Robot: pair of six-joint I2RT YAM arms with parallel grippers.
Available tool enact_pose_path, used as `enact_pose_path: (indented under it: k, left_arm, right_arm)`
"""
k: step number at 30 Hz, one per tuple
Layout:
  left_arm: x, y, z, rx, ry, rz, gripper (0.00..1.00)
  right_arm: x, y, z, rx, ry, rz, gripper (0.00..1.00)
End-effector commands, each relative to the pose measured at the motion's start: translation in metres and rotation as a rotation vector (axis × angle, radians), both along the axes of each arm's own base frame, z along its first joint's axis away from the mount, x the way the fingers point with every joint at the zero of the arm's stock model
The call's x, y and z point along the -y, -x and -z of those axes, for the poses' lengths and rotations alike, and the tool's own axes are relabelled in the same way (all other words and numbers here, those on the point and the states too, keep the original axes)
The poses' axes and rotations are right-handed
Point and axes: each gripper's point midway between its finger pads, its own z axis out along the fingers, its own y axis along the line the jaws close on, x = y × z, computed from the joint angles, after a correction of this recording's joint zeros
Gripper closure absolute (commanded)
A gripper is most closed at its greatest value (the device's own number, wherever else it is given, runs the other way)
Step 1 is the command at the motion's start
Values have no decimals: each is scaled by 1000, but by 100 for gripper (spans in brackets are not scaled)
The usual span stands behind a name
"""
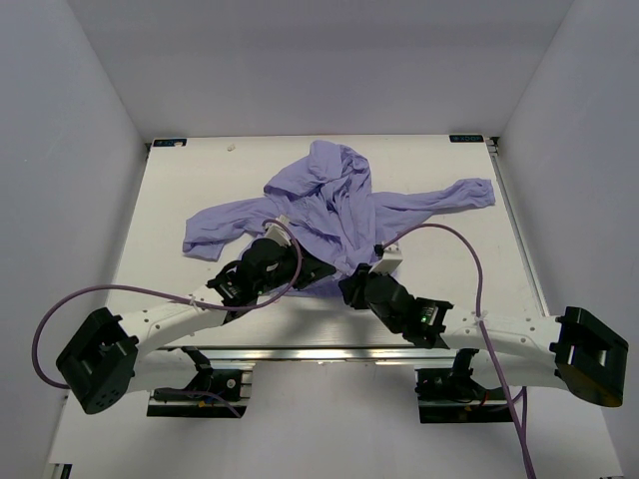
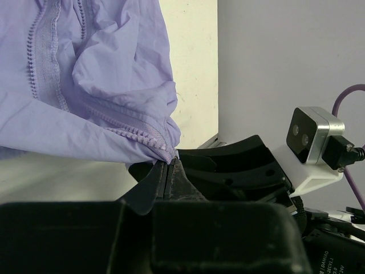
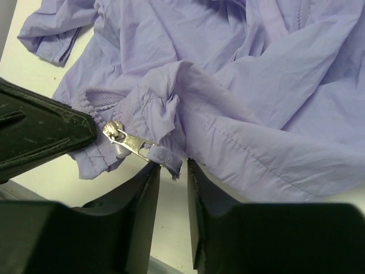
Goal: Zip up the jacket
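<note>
Lavender cloth, thin and wrinkled: this is the jacket (image 1: 334, 205). It lies crumpled in the middle of the white table (image 1: 200, 170), with the hood (image 1: 334, 160) at the far side, one sleeve (image 1: 215, 228) going left and the other sleeve (image 1: 454, 195) going right.

I judge it light, very soft and a little slippery. It will fold and slide when it is pulled, so the hem must be held firmly below the zipper. The best place to take hold is the metal pull tab (image 3: 137, 145) on the slider (image 3: 116, 132), which is small and stiff, and not the loose cloth.

The left gripper (image 2: 167, 171) is fully shut on the near hem, just beside the zipper teeth (image 2: 34, 57). The right gripper (image 3: 171, 182) has its jaws only a little apart. A small fold of cloth at the end of the tab sits at their mouth, but it does not look pinched.

I count one jacket, one hood, two sleeves, one slider with one tab, and two grippers.
</note>
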Motion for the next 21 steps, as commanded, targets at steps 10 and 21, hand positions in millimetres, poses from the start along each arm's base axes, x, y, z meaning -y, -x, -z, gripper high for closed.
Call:
enact_pose_path:
  k: [10, 21]
  left_arm:
    - [2, 8, -20, 44, 55, 34, 100]
    - [-3, 9, -14, 46, 13, 27, 100]
  right_arm:
    - [0, -18, -25, 77, -64, 97, 72]
    - [-8, 0, -32, 62, -6, -53, 100]
